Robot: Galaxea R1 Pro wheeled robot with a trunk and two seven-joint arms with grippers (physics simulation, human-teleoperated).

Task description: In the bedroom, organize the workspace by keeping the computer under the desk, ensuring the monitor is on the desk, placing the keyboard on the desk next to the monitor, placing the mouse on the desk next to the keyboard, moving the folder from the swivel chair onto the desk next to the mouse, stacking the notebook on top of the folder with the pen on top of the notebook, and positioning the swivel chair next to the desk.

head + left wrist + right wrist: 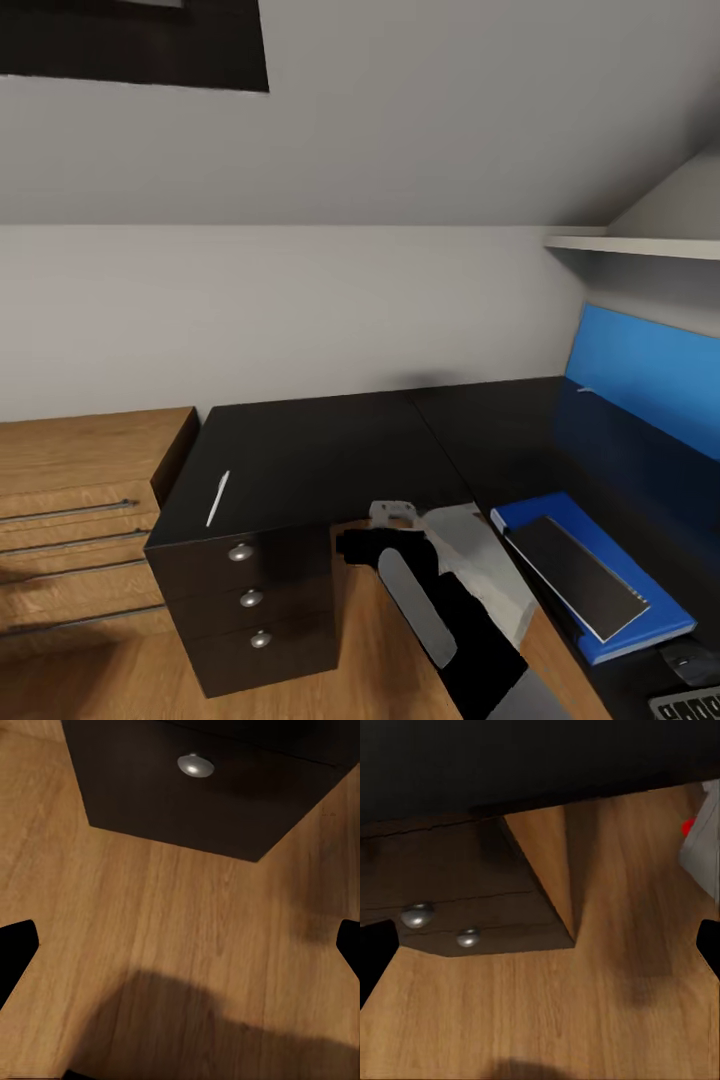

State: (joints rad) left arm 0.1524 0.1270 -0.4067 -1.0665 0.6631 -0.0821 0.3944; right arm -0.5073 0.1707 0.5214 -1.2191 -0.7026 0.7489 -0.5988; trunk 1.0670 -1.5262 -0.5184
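Right gripper: fingers spread wide, empty, over plank floor. Pen: lies lengthwise near desk left edge, above 3 knobs. Notebook: diagonal on folder. Computer, probably: grey edge, red spot.

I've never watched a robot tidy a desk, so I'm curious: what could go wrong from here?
The pen lies near the front edge of the desk, above the drawers. A clumsy grab might roll it off onto the floor.

The notebook sits on the folder, slightly askew. Setting the pen down roughly could shift the stack.

The pen is thin and flat on the desk, so the gripper might fail to pinch it.
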